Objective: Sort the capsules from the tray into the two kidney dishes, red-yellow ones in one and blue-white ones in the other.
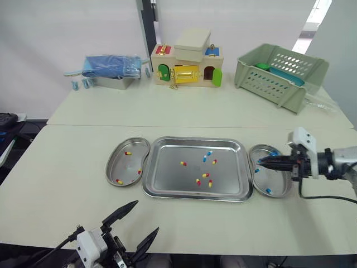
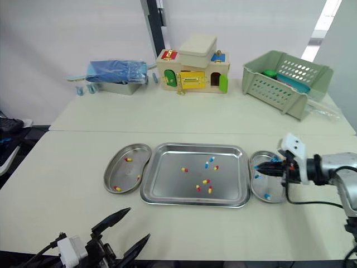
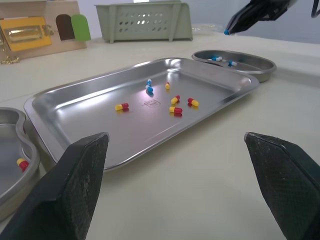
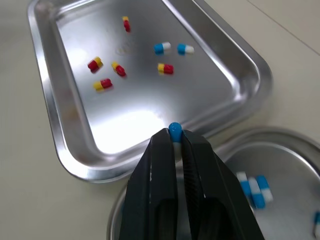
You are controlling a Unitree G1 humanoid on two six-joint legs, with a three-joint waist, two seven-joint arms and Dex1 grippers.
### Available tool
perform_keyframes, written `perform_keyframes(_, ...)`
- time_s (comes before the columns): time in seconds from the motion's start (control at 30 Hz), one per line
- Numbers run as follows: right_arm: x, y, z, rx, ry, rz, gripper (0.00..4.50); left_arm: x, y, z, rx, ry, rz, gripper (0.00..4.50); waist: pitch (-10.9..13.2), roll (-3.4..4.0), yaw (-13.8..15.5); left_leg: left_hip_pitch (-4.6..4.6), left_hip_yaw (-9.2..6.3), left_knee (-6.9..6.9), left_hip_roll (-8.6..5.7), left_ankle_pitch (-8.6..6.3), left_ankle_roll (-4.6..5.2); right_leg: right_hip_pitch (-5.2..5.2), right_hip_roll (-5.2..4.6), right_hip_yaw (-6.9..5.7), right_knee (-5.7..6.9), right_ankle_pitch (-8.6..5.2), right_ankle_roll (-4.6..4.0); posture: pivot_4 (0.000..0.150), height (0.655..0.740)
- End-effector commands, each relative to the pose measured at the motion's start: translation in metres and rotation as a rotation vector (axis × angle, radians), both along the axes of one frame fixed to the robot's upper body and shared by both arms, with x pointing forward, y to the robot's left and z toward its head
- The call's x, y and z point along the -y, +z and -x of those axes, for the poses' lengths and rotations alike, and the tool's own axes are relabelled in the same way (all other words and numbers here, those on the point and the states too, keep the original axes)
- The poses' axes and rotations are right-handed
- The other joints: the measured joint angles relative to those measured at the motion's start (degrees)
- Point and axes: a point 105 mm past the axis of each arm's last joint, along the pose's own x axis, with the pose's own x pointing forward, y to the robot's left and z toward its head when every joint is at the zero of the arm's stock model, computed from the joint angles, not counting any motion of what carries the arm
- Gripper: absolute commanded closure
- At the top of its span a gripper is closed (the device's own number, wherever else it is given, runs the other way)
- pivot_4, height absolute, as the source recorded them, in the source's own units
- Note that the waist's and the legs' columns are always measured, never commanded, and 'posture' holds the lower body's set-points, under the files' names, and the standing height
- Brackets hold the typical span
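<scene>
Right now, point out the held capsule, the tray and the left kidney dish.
held capsule [image 4: 174,130]: right wrist view, its blue tip.
tray [image 1: 170,181]: left eye view, bare floor.
left kidney dish [image 1: 125,166]: left eye view, bare floor.

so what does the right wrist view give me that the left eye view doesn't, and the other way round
The right wrist view adds the close-up: the right gripper pinching a blue-white capsule at its fingertips.

The left eye view adds the left kidney dish holding red-yellow capsules, the open left gripper, and the green basket and toy house at the back.

Both share the tray with five red-yellow and two blue-white loose capsules, and the right kidney dish.
</scene>
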Motion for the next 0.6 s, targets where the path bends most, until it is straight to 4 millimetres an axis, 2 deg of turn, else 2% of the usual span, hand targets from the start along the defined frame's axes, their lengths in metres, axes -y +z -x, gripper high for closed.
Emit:
perform_keyframes(0.03, 0.015, 0.004, 0.000, 0.048, -0.047, 0.034, 4.49, -0.002, 0.003, 0.000, 0.011, -0.014, 0.004, 0.00, 0.00, 0.00, -0.21, 0.01, 0.01, 0.00, 0.00, 0.00, 0.00, 0.00, 0.00, 0.00, 0.00, 0.00, 0.00, 0.150, 0.7400)
perform_keyframes(0.2, 0.024, -0.011, -0.005, 0.052, -0.098, 0.052, 4.49, -0.001, 0.002, -0.003, 0.012, -0.027, 0.003, 0.00, -0.01, 0.02, -0.54, 0.07, 0.02, 0.01, 0.02, 0.00, 0.00, 0.03, 0.01, 0.01, 0.04, 0.00, 0.00, 0.150, 0.7400)
perform_keyframes(0.37, 0.022, -0.015, -0.007, 0.047, -0.095, 0.041, 4.49, 0.000, 0.003, -0.005, 0.018, -0.031, 0.001, 0.00, 0.00, 0.01, -0.46, 0.04, 0.01, 0.00, 0.01, 0.00, -0.01, 0.03, 0.01, 0.01, 0.01, 0.00, 0.00, 0.150, 0.7400)
perform_keyframes(0.4, 0.022, -0.015, -0.007, 0.047, -0.096, 0.040, 3.83, 0.001, 0.003, -0.005, 0.019, -0.031, 0.000, 0.00, 0.00, 0.01, -0.45, 0.04, 0.01, 0.00, 0.01, 0.00, -0.01, 0.03, 0.00, 0.01, 0.00, 0.00, 0.00, 0.150, 0.7400)
perform_keyframes(0.6, 0.024, -0.013, -0.008, 0.055, -0.109, 0.023, 2.25, 0.001, 0.003, -0.006, 0.024, -0.027, -0.003, 0.00, 0.00, 0.01, -0.42, 0.04, 0.01, 0.00, 0.01, 0.00, -0.01, 0.04, 0.00, 0.00, 0.00, 0.00, 0.00, 0.150, 0.7400)
